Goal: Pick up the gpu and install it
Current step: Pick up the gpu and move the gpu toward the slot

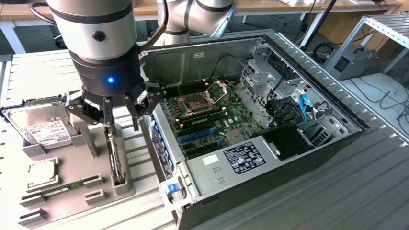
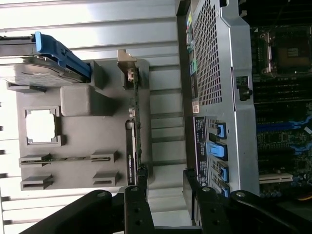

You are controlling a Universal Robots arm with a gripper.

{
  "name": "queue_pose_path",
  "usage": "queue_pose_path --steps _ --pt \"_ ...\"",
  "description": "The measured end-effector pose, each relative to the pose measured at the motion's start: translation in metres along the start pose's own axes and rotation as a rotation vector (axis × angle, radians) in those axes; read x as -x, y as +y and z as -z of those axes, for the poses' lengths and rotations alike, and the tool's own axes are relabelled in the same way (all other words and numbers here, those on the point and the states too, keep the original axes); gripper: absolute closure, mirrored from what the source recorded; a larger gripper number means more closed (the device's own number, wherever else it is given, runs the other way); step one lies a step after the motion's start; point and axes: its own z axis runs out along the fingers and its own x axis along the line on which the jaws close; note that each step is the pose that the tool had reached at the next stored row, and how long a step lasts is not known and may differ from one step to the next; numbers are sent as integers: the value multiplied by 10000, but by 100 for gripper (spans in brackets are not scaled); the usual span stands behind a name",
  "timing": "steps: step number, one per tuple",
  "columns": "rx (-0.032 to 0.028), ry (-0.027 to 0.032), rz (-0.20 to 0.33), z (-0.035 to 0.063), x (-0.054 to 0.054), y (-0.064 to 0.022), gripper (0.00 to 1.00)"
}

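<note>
Claw point(image 1: 121, 122) released, empty, poised over the gpu point(image 1: 116, 158), which stands on edge in its holder point(image 1: 70, 167) beside the case point(image 1: 185, 62). Pickup and install both remain.

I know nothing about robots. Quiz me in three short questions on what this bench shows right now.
1. Fill in: the computer case lies with its side ____ (open or closed).
2. True or false: the hand is shut on the gpu.
3. Where is the gpu?
A. standing on edge in the gray holder
B. inside the computer case
C. hanging from the hand

Key:
1. open
2. false; the hand is open above the gpu
3. A
</note>
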Motion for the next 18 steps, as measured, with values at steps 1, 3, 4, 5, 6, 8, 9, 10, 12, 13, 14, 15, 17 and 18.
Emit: queue_pose_path --steps 1,3,4,5,6,8,9,10,12,13,14,15,17,18 --pt "0 0 0 -5 0 0 58" --pt "-1 -1 0 -12 0 -1 58" --pt "0 -1 0 -15 0 -1 58" --pt "1 0 0 -19 -1 -1 58" --pt "1 1 0 -22 -1 -1 58" --pt "0 1 0 -29 -1 -1 58" --pt "0 0 0 -33 -1 -2 58" --pt "0 0 0 -37 -1 -2 58" --pt "0 0 0 -44 -1 -2 58" --pt "0 1 0 -47 -1 -2 58" --pt "0 1 0 -50 -1 -2 58" --pt "0 0 0 -54 -1 -2 58" --pt "0 0 0 -66 -2 -3 58" --pt "0 0 0 -72 -2 -3 58"
